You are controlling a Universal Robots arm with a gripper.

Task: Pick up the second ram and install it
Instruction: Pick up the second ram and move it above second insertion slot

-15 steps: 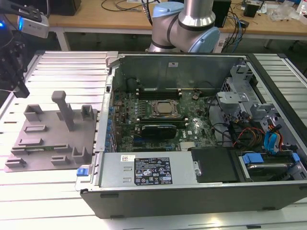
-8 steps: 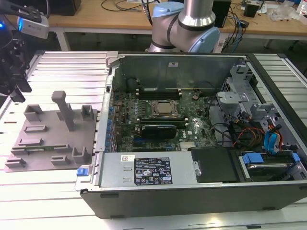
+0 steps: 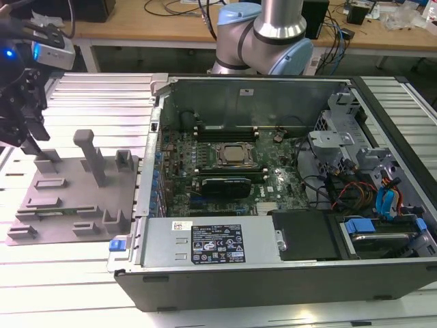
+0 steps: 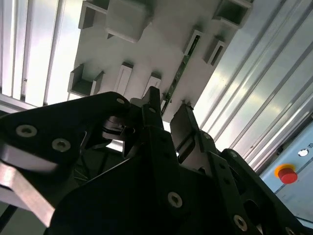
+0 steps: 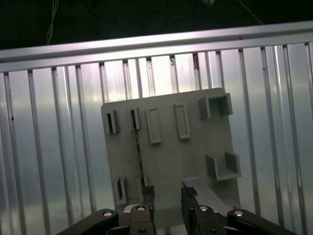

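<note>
Ribbed aluminium counter (image 3: 68, 287), bright with reflected light. Behind it, a long wooden desk (image 3: 136, 31) with loose cables (image 3: 332, 42), dark underneath. Near the counter's edge, a red button (image 4: 287, 175) on a pale panel.

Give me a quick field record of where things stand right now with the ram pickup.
end effector: open, empty, over the holder tray
ram stick: on edge in the holder tray, not gripped
computer case: open, on the exterior view's right of the tray
task state: ram not yet picked up
</note>
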